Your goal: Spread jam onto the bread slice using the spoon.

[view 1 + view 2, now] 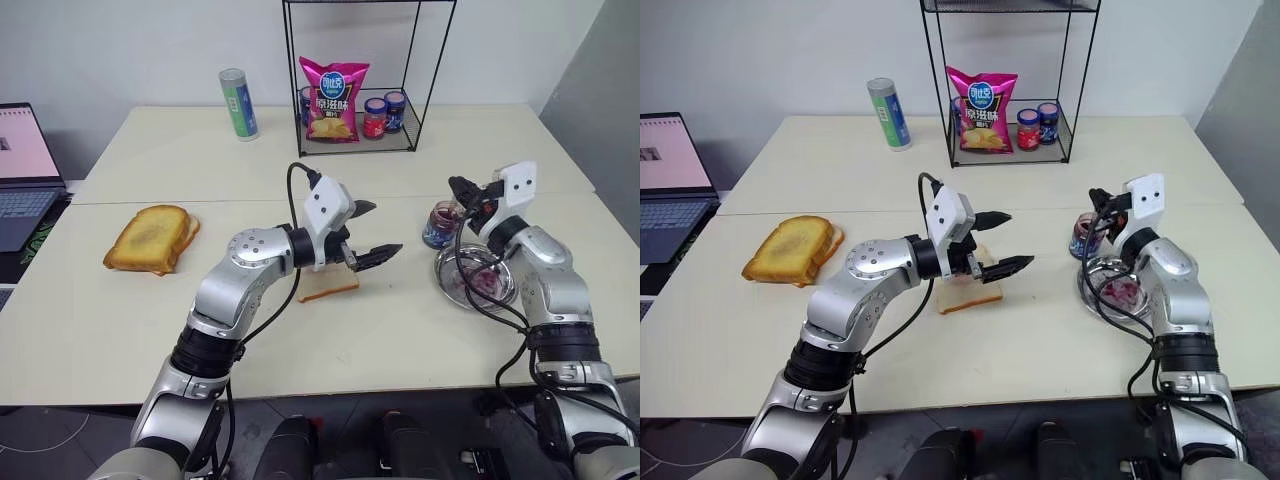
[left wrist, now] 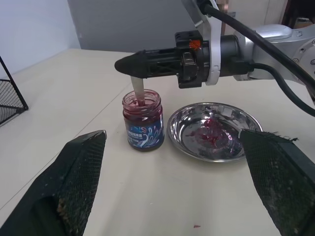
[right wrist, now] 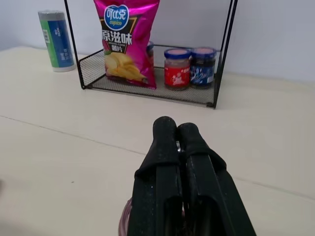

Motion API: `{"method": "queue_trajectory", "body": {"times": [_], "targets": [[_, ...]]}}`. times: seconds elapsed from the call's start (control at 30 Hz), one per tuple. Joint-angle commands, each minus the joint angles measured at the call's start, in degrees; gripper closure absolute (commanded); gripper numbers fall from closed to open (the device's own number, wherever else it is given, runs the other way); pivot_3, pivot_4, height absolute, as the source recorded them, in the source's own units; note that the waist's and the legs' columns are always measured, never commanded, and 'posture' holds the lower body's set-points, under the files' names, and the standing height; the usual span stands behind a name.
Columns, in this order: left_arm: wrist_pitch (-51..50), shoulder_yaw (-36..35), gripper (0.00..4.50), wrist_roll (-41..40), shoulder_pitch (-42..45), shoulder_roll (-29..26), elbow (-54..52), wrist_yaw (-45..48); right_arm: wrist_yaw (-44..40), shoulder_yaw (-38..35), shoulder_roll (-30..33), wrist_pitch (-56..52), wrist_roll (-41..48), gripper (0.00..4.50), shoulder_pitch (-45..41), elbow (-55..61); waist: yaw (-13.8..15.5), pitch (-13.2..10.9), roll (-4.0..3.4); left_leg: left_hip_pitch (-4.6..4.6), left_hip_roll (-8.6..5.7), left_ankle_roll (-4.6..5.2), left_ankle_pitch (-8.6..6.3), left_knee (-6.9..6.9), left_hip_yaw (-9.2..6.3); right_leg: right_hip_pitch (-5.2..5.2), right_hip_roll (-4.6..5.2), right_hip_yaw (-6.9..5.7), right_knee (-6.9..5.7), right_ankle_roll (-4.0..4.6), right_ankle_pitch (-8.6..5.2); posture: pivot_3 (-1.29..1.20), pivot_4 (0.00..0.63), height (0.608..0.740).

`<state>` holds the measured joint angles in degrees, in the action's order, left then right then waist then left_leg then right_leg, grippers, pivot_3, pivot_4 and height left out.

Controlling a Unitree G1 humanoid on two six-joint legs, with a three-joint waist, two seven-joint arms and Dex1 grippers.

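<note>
The pale bread slice (image 1: pixel 328 288) lies flat at the table's middle. My left gripper (image 1: pixel 385 228) hovers well above the table, open, nothing between its black fingers (image 2: pixel 74 172). To the right stands an open jar (image 2: pixel 142 123) of dark red-purple jam (image 2: pixel 141 104). Beside the jar sits a round steel dish (image 2: pixel 189 128) with jam smears (image 2: pixel 211 135). My right gripper (image 1: pixel 458 185) hangs over the jar, shut on the spoon (image 2: pixel 138 91). The silver handle runs down from the fingertips into the jar, and the bowl is sunk in the jam.
Golden toasted slices (image 1: pixel 150 238) lie at the left. A laptop (image 1: pixel 25 170) sits at the far left edge. At the back stand a wire rack (image 1: pixel 432 60) with a pink chip bag (image 3: pixel 125 42) and lidded jars (image 3: pixel 177 66), and a tall can (image 1: pixel 238 103).
</note>
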<state>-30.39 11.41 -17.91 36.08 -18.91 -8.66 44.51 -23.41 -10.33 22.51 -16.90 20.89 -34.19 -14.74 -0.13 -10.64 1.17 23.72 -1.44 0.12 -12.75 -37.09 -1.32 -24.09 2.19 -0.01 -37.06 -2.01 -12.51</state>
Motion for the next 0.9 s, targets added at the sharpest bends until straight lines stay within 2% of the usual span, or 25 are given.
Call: {"method": "queue_trajectory", "body": {"times": [0.03, 0.27, 0.53, 0.9], "targets": [[0.4, -0.7, 0.0, -0.6, 1.3, -0.2, -2.0, 0.2, 3.6, -6.4, -1.6, -5.9, 6.8, 4.47, -2.6, 2.9, 0.0, 0.0, 0.0, 0.0, 0.0, 0.0, 0.0, 0.0, 0.0, 0.0, 0.0, 0.0, 0.0, 0.0, 0.0, 0.0, 0.15, 0.74], [0.7, -0.8, 0.0, -0.5, 1.6, -0.2, -1.6, 0.3, 9.0, -13.5, -3.3, -13.6, 14.6, 4.47, -5.5, 3.1, 0.0, 0.0, 0.0, 0.0, 0.0, 0.0, 0.0, 0.01, 0.01, -0.01, 0.0, 0.0, -0.01, 0.01, 0.0, 0.0, 0.15, 0.74], [1.1, -0.9, 0.0, -0.4, 1.9, 0.0, -1.0, 0.2, 13.2, -18.3, -4.6, -18.0, 20.9, 4.47, -7.2, 3.4, -0.1, 0.0, 0.0, 0.0, 0.0, 0.01, 0.0, 0.02, 0.02, -0.01, 0.0, 0.0, -0.02, 0.01, 0.0, 0.0, 0.15, 0.74], [1.5, -0.7, 0.0, -0.3, 2.1, -0.1, -0.5, 0.9, 14.0, -18.0, -3.1, -16.4, 19.3, 4.47, -6.7, 3.4, -0.1, 0.0, -0.01, 0.0, 0.0, 0.01, 0.0, 0.02, 0.02, -0.01, -0.01, 0.0, -0.02, 0.01, 0.0, 0.0, 0.15, 0.74]]}}
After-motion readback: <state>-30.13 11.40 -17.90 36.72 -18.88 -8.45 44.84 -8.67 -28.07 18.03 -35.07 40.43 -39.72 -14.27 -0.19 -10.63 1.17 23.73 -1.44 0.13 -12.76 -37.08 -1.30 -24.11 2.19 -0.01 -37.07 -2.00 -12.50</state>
